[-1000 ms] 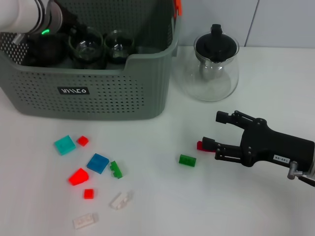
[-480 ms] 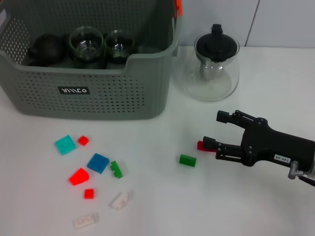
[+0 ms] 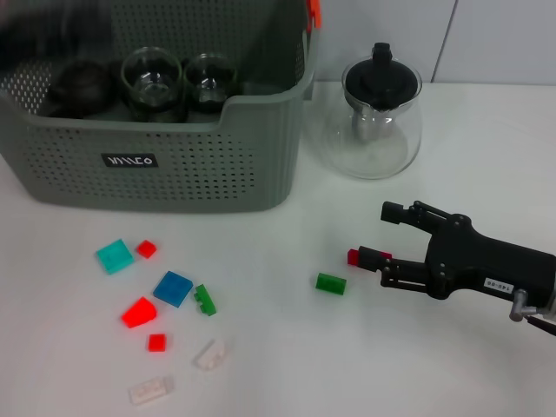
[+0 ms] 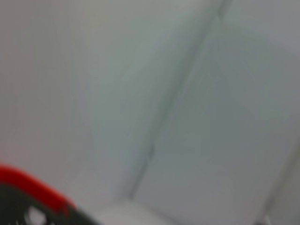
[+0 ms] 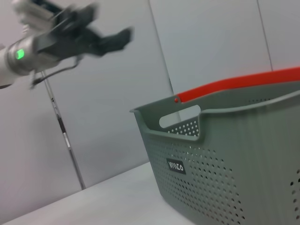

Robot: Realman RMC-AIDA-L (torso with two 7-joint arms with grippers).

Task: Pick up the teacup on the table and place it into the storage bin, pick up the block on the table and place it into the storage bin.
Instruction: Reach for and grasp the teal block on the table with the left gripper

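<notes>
Teacups binned, block stage in hand

Two glass cups (image 3: 152, 76) and a dark pot sit inside the storage bin (image 3: 165, 165), so the cup part looks done. Right gripper (image 3: 372, 234) hovers above the table with jaws apart, its lower finger partly hiding the red block (image 3: 354, 257), nothing clamped; a green block (image 3: 330, 283) lies just beside, more scattered near the bin. Left gripper (image 5: 110, 40) hangs high in the right wrist view, fingers apart, empty

Probably a lab: plain white table (image 3: 287, 365), bare grey panelled wall (image 5: 211, 42) behind it.
</notes>
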